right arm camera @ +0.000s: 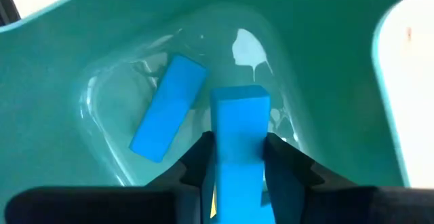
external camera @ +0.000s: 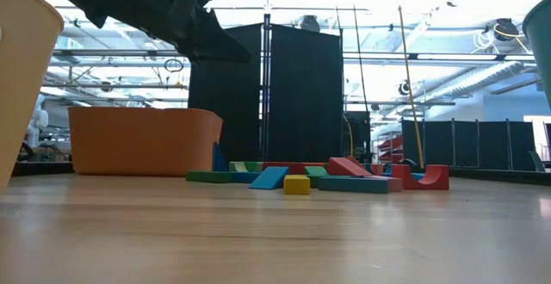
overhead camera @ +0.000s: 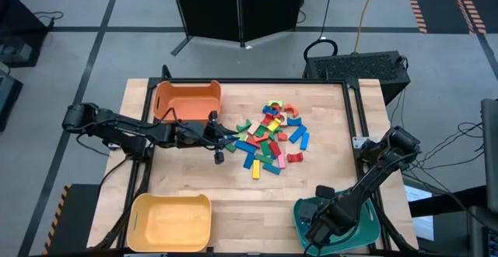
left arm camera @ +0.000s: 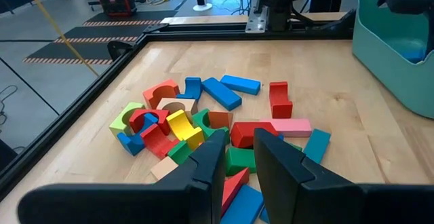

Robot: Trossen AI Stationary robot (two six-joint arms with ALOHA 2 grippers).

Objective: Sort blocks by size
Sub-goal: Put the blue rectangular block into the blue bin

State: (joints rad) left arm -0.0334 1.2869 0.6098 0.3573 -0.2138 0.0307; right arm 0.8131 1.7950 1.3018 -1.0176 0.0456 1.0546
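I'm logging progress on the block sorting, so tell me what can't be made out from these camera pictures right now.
- Teal bin, high view: the right arm covers its inside, so the count of blocks there is hidden.
- Orange bin, low view: its wall hides any contents.
- Yellow bin, low view: cut off by the picture's edge.
- Block pile, low view: the nearer blocks hide those behind.
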